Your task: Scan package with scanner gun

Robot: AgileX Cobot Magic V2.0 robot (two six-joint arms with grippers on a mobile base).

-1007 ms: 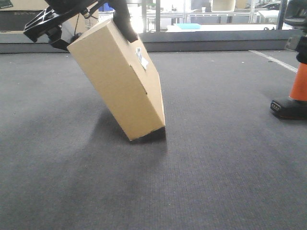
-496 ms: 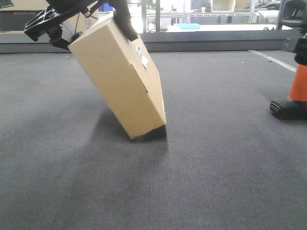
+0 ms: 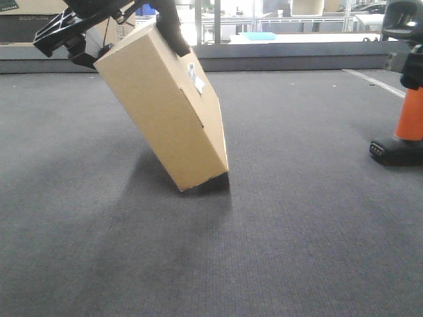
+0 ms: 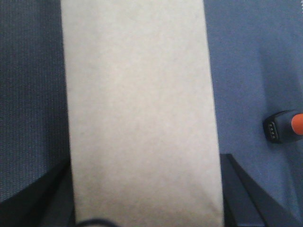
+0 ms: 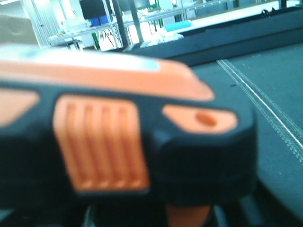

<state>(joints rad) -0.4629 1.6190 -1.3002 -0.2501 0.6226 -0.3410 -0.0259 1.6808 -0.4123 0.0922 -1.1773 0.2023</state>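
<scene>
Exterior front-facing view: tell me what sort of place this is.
Probably a warehouse-style robotics lab or test hall. A wide grey carpeted surface is backed by metal shelving racks with blue bins, and a cardboard package and scanner gun are out for handling.

I read this as a robotics lab or test hall dressed up like a warehouse, not a home or an office. Below the left tool (image 3: 125, 36) spreads a wide grey carpet (image 3: 297, 251), with a white marking line (image 3: 380, 84) running across it well off to the tool's right. Beyond the tool a low dark barrier (image 3: 297, 54) closes the area. Past it I see metal racks (image 5: 134, 21) carrying blue bins (image 5: 97, 21), white tables (image 3: 310, 38) with a light blue tray (image 3: 258, 35), and cardboard cartons (image 3: 36, 5) behind the tool's left side, all brightly lit
</scene>
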